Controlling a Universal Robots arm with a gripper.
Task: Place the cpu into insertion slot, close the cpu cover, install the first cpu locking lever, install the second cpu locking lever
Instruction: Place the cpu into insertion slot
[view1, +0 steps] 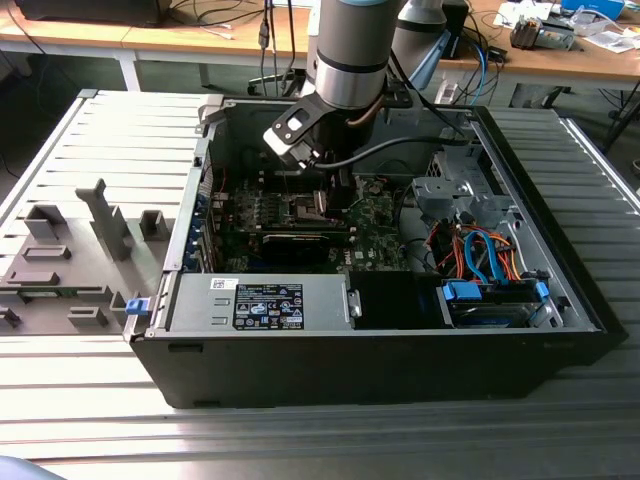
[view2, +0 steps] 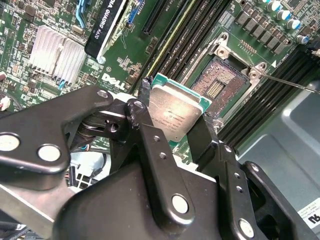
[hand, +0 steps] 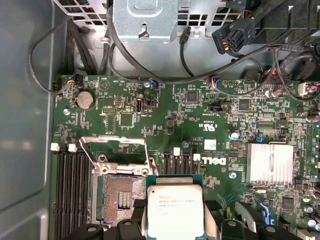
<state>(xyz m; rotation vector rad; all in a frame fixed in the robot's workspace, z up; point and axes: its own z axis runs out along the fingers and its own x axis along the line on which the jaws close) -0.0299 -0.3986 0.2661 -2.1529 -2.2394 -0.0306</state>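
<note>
Surface: slatted metal workbench (view1: 300, 440), with wooden desks (view1: 200, 40) behind it at twelve o'clock in the exterior view.
Case: open black computer case (view1: 380, 360) lying on the bench, its motherboard facing up.
Fixtures: grey moulded holders (view1: 60, 260) on the bench at nine o'clock from the case in the exterior view.
Arm: grey robot arm (view1: 350, 50) reaching down into the case from twelve o'clock in the exterior view.
Gripper: gripper (view2: 175, 117) low over the board. Its black fingers (view2: 142, 125) are closed partway onto two opposite edges of the chip.
Cpu: the cpu (view2: 175, 112) is clamped in the fingers with its silver top showing, tilted in the second wrist view. It is just beside the socket and not seated. In the first wrist view the cpu (hand: 175, 210) overlaps the socket's near edge.
Insertion slot: the insertion slot (view2: 217, 82) is uncovered, its pin field bare in both wrist views.
Cpu cover: the cpu cover (hand: 111, 140) is swung up off the socket, with board showing through its cut-out.
Lever: a thin metal locking lever (view2: 285, 80) sticks out past the socket, unlatched.
Neighbours: memory slots (view2: 185, 35) run alongside the socket. A finned heatsink (hand: 270, 162) stands well apart from it.
Power supply: silver box (view1: 260, 300) at six o'clock from the gripper in the exterior view.
Cables: blue and orange leads (view1: 480, 255) at four o'clock from the gripper in that view.
</note>
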